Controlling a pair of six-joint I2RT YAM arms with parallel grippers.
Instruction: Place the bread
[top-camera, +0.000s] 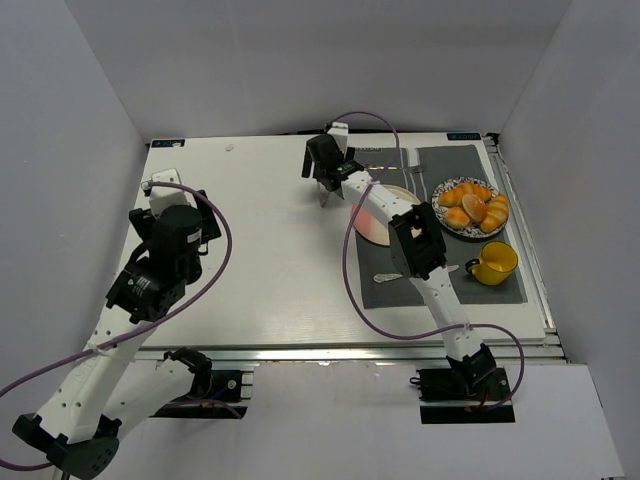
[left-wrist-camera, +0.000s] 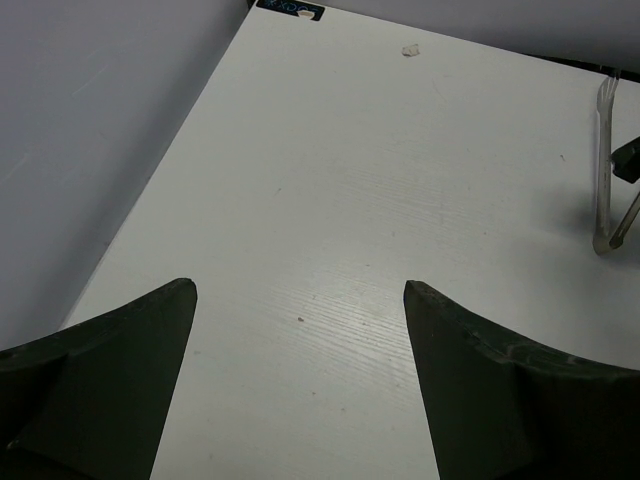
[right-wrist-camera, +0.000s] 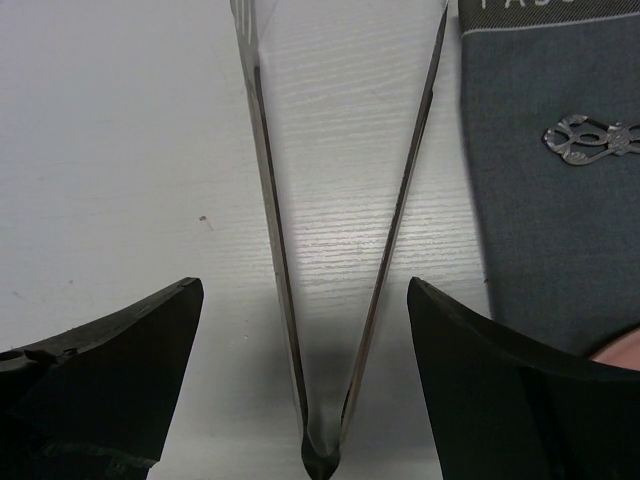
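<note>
The bread (top-camera: 473, 207) is the roundish glossy roll in the middle of the pile on the plate (top-camera: 440, 186), with croissant pieces packed in around it, touching on pretty much every side. That plate sits at the far right corner of the grey mat (top-camera: 500, 290), close to the table's right edge and the side wall, so it's tight over there. A yellow cup (top-camera: 493, 263) is just in front of the plate, on the near side.

Going left along the mat you hit a fork (right-wrist-camera: 590, 138), then a pink plate (top-camera: 372, 222) overhanging the mat's left edge, half hidden under the right arm. A spoon (top-camera: 386, 277) lies near the mat's front left.

The right gripper (right-wrist-camera: 302, 285) is well away from the bread, off the mat to the left at the far side of the table (top-camera: 270, 260). Its jaws are spread wide and straddle metal tongs (right-wrist-camera: 280, 250) lying flat on the bare wood, hinge end toward the wrist. Neither finger looks to be touching them.

The left gripper (left-wrist-camera: 298, 290) is even further off, over the left half of the table near the left wall, jaws wide apart with nothing between. Lots of bare tabletop between the two arms.
</note>
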